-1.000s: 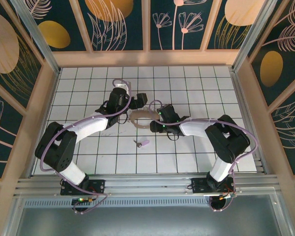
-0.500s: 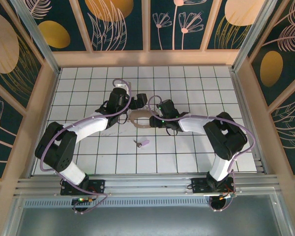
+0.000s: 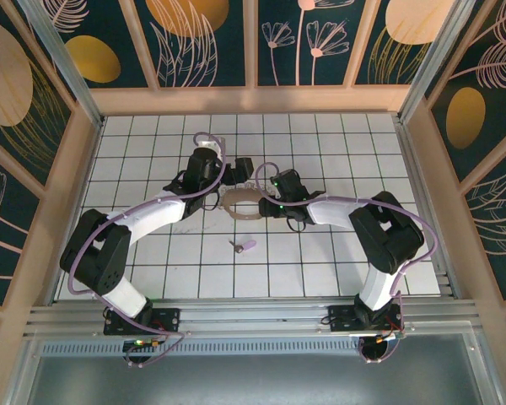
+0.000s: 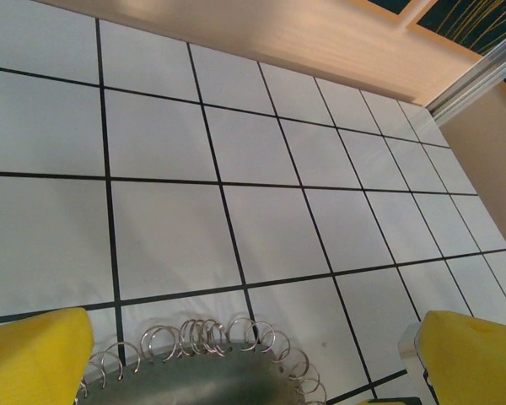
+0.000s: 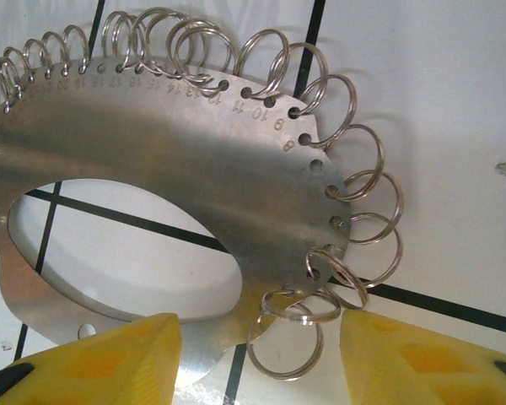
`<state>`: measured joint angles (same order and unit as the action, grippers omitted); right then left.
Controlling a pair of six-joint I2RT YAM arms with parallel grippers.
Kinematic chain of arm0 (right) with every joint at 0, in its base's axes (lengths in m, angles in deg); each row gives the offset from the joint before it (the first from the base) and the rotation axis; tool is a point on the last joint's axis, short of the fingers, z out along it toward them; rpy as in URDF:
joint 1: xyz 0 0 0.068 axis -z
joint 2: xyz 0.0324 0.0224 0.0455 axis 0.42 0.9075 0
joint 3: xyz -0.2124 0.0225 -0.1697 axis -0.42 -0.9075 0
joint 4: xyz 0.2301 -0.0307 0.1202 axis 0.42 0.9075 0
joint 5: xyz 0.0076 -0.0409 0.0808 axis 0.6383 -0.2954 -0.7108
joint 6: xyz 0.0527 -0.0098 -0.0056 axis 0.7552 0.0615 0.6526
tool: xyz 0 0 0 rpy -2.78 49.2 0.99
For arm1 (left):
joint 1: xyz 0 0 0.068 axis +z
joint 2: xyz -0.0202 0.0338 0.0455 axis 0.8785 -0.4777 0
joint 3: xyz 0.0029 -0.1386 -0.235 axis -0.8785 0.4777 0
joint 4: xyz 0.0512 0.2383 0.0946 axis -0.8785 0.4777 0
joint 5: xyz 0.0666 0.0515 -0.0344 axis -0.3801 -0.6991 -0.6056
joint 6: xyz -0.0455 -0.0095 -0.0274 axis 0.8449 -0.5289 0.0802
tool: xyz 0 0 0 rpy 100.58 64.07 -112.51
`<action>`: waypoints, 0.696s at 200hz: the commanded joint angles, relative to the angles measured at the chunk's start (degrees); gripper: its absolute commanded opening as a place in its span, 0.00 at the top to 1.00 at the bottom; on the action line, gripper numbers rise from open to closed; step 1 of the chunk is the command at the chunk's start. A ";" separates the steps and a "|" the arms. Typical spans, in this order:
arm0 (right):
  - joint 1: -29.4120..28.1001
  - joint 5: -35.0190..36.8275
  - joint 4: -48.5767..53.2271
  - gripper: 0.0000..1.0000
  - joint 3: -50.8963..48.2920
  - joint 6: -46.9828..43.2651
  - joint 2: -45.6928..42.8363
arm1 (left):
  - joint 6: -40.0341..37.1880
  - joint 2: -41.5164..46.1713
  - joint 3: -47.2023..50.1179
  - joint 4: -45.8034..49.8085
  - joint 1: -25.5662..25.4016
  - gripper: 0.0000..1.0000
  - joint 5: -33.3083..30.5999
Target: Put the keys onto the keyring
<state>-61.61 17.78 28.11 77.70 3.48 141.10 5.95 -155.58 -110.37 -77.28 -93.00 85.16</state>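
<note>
Hovering spread-wide, left gripper (image 4: 253, 364) is high above the table; right gripper (image 5: 261, 363), half-parted and empty, should pinch its rim squarely.

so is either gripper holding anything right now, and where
Left gripper: nothing, jaws wide open. Right gripper straddles the looped rim of the keyring; it is not gripping. The key lies loose.
</note>
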 commanded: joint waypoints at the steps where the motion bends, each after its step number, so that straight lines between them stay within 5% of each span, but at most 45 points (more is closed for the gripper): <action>1: 0.42 1.04 0.87 0.47 -0.19 -0.86 -0.12 | -1.09 0.95 -1.25 0.00 0.33 0.01 -0.51; 139: -0.06 -0.88 1.38 0.47 -3.74 0.32 -4.00 | -0.76 1.30 -1.19 -0.30 0.33 0.01 -0.32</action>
<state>-61.56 17.69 28.26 75.58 3.50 139.92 5.95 -155.58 -110.43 -77.25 -93.00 85.16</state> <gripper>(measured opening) 0.528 0.987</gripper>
